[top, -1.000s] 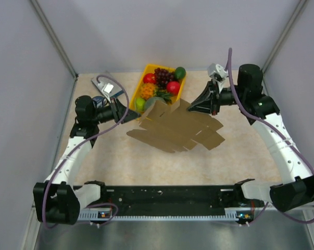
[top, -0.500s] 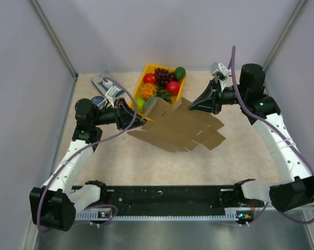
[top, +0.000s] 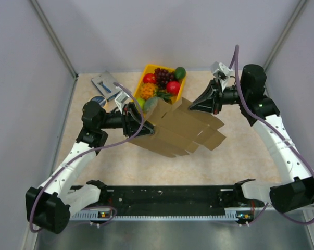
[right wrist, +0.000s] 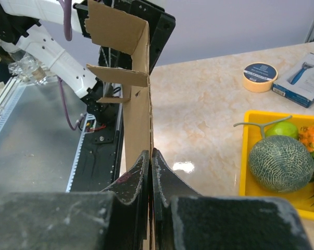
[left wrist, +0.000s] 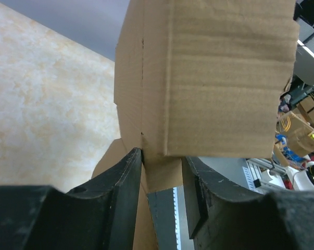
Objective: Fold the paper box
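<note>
From above, the paper box (top: 177, 130) sat between both arms, just in front of the yellow tray (top: 148, 67), with the left gripper (top: 136, 119) at its left edge and the right gripper (top: 197, 107) at its far edge. At the left wrist, the fingers (left wrist: 120, 177) stood parted around a folded flap of the box; whether they pressed it I could not tell. At the right wrist, the jaws were pinched tight on the sheet's thin edge.

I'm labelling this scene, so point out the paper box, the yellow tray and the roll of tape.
paper box (top: 180, 130): top view, middle of its brown panel.
yellow tray (right wrist: 243, 156): right wrist view, its left wall.
roll of tape (right wrist: 260, 70): right wrist view, its blue top.
</note>
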